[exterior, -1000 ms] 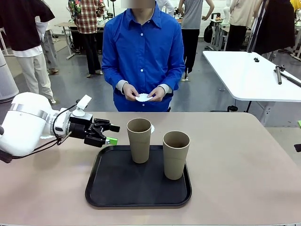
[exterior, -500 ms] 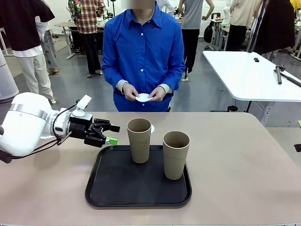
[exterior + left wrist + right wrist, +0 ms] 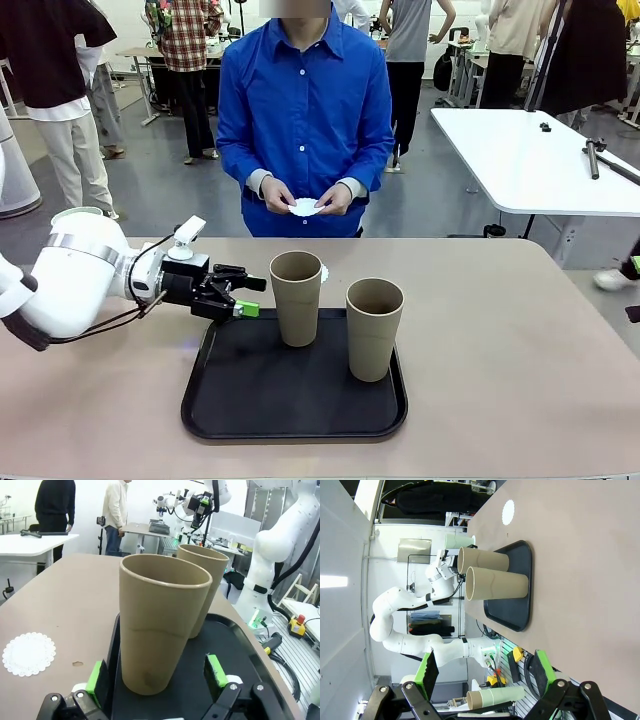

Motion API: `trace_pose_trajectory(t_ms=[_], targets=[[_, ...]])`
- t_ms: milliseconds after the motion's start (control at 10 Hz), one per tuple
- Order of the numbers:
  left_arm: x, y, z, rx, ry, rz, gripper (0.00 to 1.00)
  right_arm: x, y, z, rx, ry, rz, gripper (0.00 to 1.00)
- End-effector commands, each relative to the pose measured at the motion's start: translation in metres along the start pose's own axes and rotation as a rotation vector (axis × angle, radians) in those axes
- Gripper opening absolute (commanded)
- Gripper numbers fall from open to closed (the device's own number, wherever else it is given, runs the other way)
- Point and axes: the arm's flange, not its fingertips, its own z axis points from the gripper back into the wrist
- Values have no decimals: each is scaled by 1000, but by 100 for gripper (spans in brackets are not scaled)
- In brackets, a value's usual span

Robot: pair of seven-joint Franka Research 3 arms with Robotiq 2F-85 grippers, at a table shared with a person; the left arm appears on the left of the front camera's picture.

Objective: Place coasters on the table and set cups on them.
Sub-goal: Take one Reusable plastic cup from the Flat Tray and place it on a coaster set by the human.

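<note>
My left gripper hangs open just left of the nearer-left tan cup, which stands on the black tray. In the left wrist view that cup stands between the open green pads without touching them. A second tan cup stands to its right on the tray. One white coaster lies on the table, partly hidden behind the left cup. The person's hands hold another coaster. A mint cup stands beyond my left arm. My right gripper is open and holds nothing.
The person in a blue shirt stands at the far edge of the table. A white table stands at the back right. Bare tabletop lies to the right of the tray and in front of the person.
My left arm has moved right and slightly down, bringing the open gripper closer to the left tan cup. The cups and the person's hands have stayed put.
</note>
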Motion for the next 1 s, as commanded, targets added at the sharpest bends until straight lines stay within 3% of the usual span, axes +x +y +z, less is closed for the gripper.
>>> trace_pose_trajectory(t_ms=[0,900], targets=[[-7,7,-6,3,-55,-64,100,-1,0,0,15,-5,7,100],[-27,24,-37,-22,-87,-85,100,-1,0,0,15,-5,7,100]])
